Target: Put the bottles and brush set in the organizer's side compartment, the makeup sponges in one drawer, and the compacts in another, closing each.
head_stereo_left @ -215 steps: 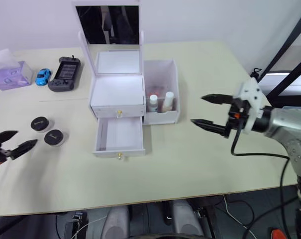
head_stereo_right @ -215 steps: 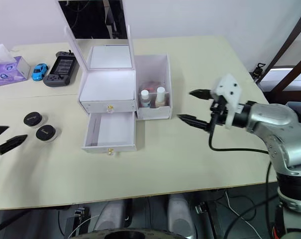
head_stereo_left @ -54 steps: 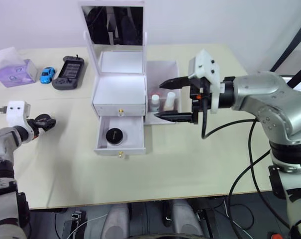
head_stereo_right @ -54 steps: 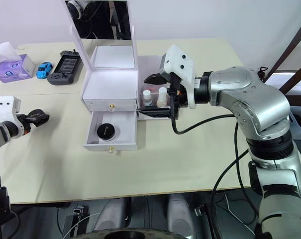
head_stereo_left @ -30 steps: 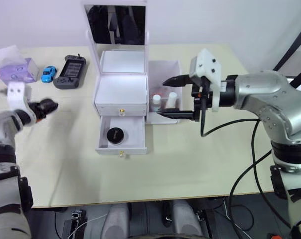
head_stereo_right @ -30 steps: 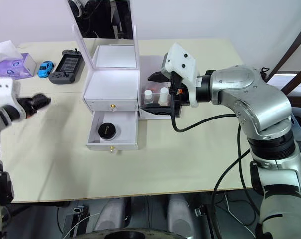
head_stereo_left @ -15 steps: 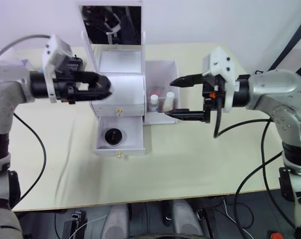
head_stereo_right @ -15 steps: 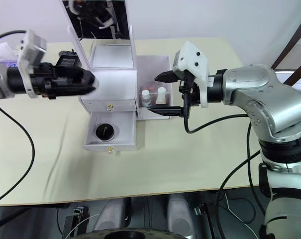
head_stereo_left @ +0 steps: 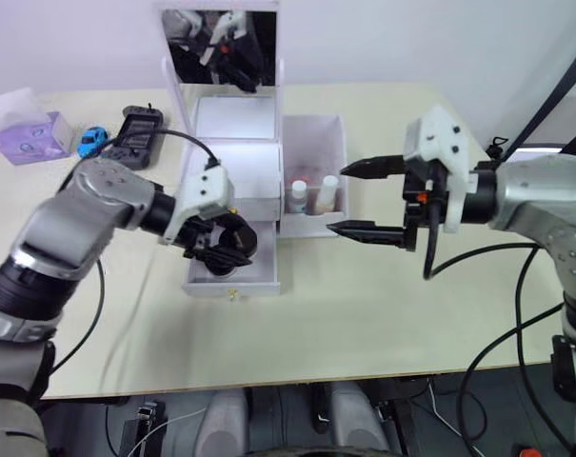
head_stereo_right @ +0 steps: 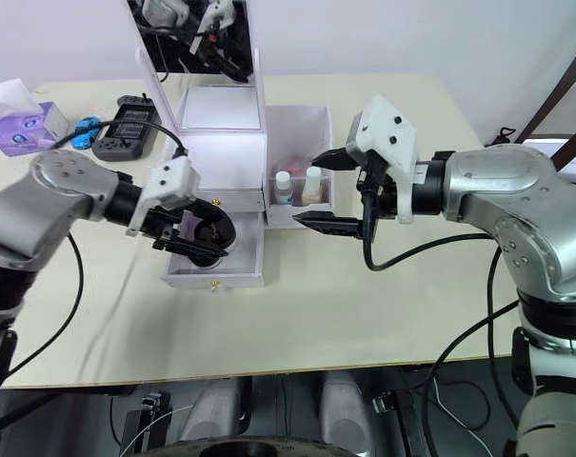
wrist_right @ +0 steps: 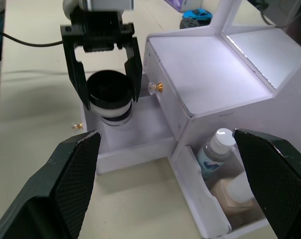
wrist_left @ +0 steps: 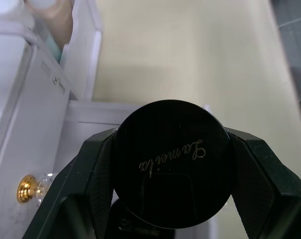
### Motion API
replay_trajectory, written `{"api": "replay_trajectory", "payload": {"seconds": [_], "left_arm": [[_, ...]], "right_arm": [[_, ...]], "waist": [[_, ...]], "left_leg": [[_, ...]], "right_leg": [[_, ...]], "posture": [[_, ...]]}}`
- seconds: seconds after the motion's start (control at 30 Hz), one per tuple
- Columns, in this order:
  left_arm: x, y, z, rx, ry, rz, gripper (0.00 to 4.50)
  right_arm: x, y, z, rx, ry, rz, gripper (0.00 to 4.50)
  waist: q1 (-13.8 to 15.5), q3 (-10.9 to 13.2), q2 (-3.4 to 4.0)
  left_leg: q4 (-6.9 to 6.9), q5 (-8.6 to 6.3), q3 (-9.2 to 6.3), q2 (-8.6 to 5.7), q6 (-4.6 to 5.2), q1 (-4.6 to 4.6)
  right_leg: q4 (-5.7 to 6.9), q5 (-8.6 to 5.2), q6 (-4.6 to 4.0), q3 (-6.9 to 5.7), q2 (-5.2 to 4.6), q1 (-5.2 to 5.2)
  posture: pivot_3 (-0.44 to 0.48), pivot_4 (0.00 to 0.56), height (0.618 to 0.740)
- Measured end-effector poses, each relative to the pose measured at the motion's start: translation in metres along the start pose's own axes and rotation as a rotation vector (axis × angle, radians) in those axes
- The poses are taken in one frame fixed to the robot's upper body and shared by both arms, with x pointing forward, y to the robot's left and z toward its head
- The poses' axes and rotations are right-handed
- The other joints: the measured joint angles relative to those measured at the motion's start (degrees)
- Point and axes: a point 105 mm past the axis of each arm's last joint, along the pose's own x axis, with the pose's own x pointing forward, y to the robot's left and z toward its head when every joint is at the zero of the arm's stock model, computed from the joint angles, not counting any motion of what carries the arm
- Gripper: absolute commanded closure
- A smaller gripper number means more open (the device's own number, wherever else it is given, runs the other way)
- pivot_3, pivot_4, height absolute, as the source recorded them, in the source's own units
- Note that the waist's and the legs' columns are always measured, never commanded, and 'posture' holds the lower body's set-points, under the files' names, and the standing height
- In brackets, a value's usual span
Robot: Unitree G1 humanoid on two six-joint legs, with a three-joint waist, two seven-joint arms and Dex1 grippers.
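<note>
Black compact (wrist_left: 172,162) with cursive lid script

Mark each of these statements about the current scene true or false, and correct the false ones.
1. The left gripper holds a compact over the open lower drawer. True.
2. The right gripper is clamped on a bottle. False: it is open, holding nothing, beside the organizer.
3. Both bottles stand in the side compartment. True.
4. The upper drawer is pulled out. False: it is closed.
5. The mirror lid lies flat. False: it stands upright.
</note>
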Motion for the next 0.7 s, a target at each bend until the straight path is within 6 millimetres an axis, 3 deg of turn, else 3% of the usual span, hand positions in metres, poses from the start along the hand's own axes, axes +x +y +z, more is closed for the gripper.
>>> {"api": "replay_trajectory", "payload": {"seconds": [0.37, 0.6, 0.7], "left_arm": [[0.026, 0.002, -0.022, 0.012, 0.074, 0.014, 1.86], [0.036, 0.003, -0.023, 0.026, 0.068, 0.038, 1.86], [0.038, 0.004, -0.023, 0.024, 0.064, 0.043, 0.49]], "right_arm": [[-0.001, 0.001, -0.002, 0.007, 0.01, -0.033, 0.0], [-0.002, 0.0, -0.003, 0.003, 0.02, -0.039, 0.0], [-0.002, 0.0, -0.004, 0.002, 0.023, -0.041, 0.0]], "waist": [[0.0, 0.0, 0.0], [0.0, 0.0, 0.0], [0.0, 0.0, 0.0]], "left_leg": [[0.01, 0.0, -0.01, 0.0, 0.01, 0.02], [0.01, 0.0, -0.01, 0.0, 0.01, 0.01], [0.01, 0.0, -0.01, 0.0, 0.01, 0.02]], "right_leg": [[0.02, 0.0, 0.0, 0.0, 0.01, 0.0], [0.02, 0.0, 0.0, 0.0, 0.01, 0.0], [0.03, 0.0, 0.0, 0.0, 0.01, 0.0]], "posture": [[0.0, 0.15, 0.74], [0.0, 0.15, 0.74], [0.0, 0.15, 0.74]]}}
